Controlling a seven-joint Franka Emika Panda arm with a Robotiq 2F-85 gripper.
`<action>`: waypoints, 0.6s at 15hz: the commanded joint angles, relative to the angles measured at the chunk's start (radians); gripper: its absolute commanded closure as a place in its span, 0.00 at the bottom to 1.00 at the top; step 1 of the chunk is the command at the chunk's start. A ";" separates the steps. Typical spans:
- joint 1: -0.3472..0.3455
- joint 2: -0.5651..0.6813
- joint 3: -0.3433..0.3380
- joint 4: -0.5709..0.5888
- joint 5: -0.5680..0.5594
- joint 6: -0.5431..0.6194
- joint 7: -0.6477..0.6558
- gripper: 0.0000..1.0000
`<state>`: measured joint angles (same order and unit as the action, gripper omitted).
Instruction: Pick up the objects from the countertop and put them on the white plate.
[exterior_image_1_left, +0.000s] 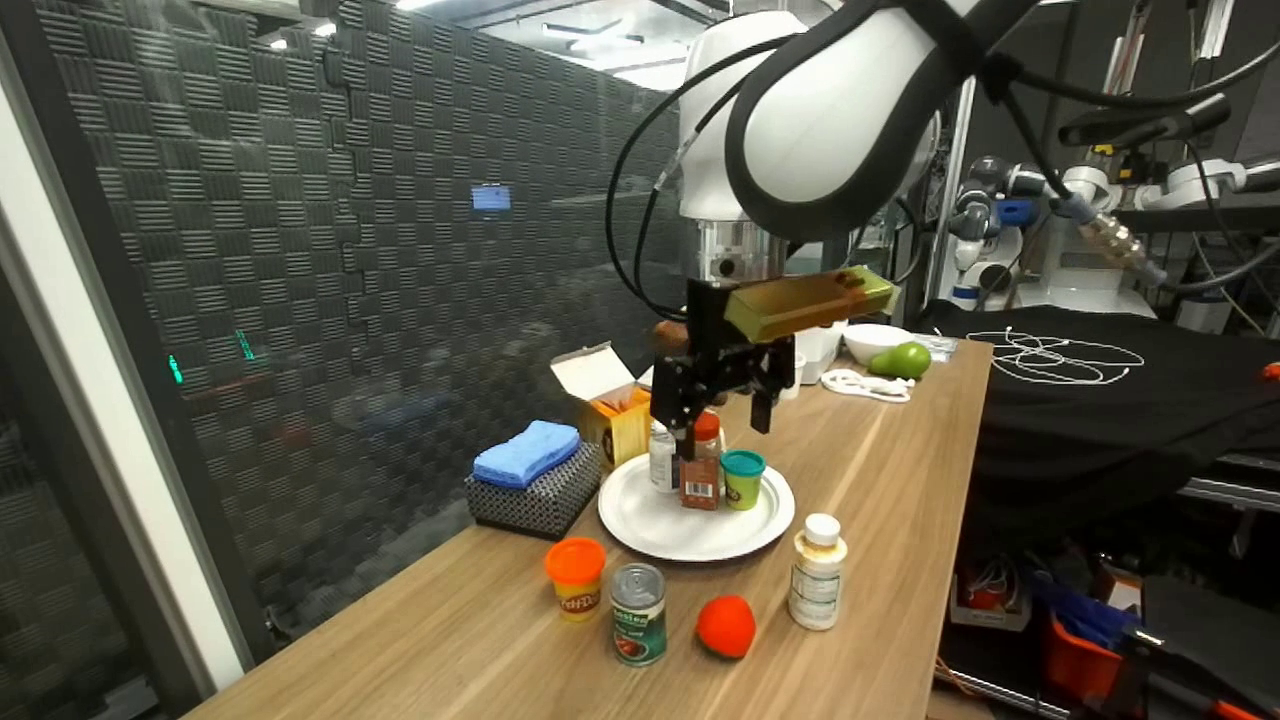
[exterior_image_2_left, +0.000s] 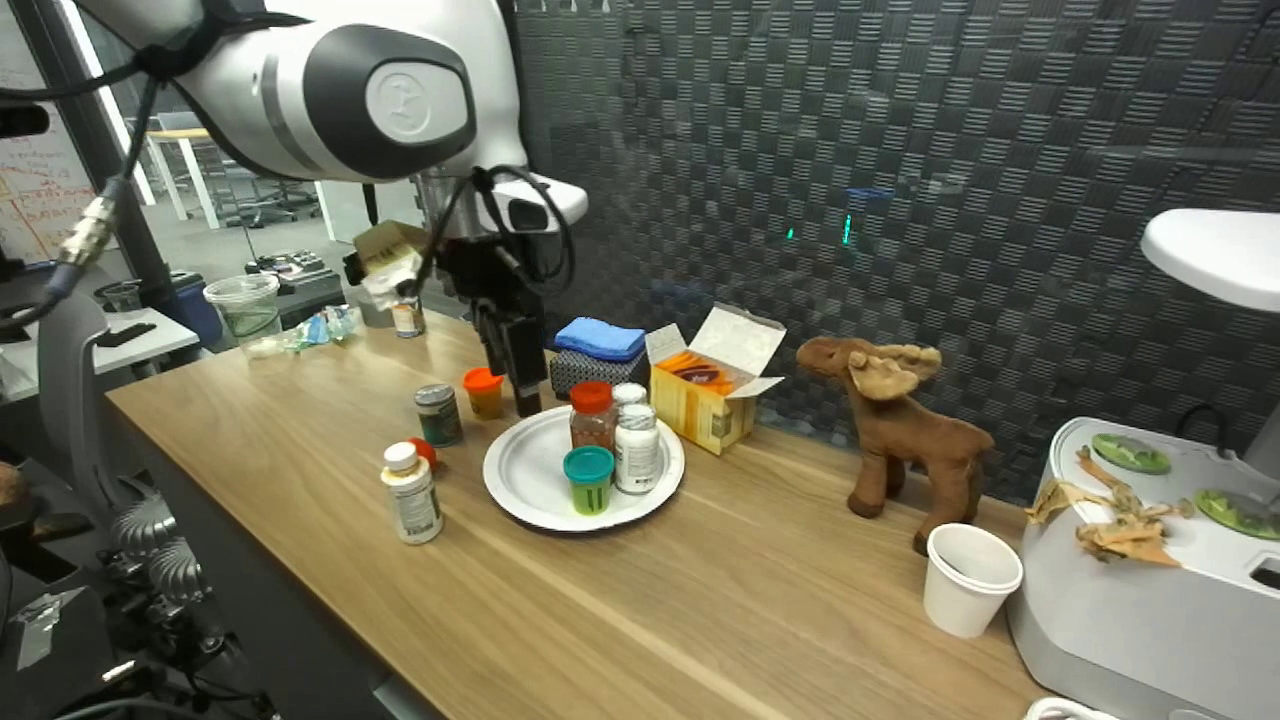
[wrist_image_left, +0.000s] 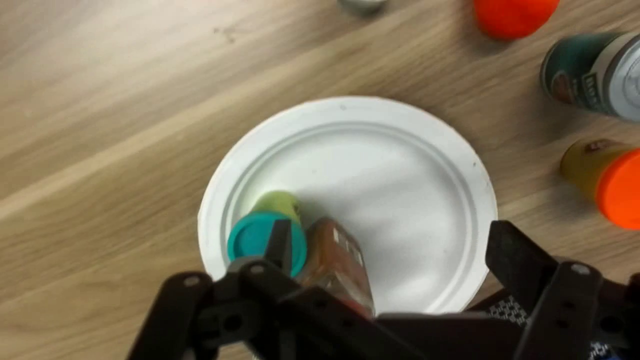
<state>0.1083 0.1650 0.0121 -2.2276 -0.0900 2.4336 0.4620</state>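
Observation:
The white plate (exterior_image_1_left: 690, 540) (wrist_image_left: 410, 175) lies on the wooden countertop (exterior_image_2_left: 600, 620). On it stand a red-lidded jar (exterior_image_1_left: 702, 470) (exterior_image_2_left: 592, 420), a teal-lidded green tub (exterior_image_1_left: 742, 485) (wrist_image_left: 260, 240) and two white bottles (exterior_image_2_left: 637, 455) (exterior_image_2_left: 628, 393). Off the plate stand an orange-lidded tub (exterior_image_1_left: 576, 580) (wrist_image_left: 610, 175), a can (exterior_image_1_left: 638, 620) (wrist_image_left: 590, 75), an orange-red ball (exterior_image_1_left: 726, 626) (wrist_image_left: 515, 15) and a white-capped bottle (exterior_image_1_left: 816, 580) (exterior_image_2_left: 411, 495). My gripper (wrist_image_left: 392, 242) is open and empty above the plate, its fingers wide apart. In the wrist view one finger overlaps the teal lid.
A patterned box (exterior_image_1_left: 540, 490) with a blue block (exterior_image_1_left: 527, 455) and an open yellow carton (exterior_image_2_left: 705, 400) stand along the wall side beside the plate. A plush moose (exterior_image_2_left: 900, 430), white cups (exterior_image_2_left: 965, 580) and a grey-white appliance (exterior_image_2_left: 1120, 590) stand farther along.

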 joint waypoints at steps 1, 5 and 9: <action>0.025 -0.093 0.031 -0.163 0.071 0.089 0.099 0.00; 0.036 -0.141 0.034 -0.284 0.046 0.226 0.260 0.00; 0.022 -0.184 0.017 -0.358 -0.065 0.304 0.429 0.00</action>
<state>0.1378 0.0582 0.0422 -2.5096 -0.0737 2.6856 0.7700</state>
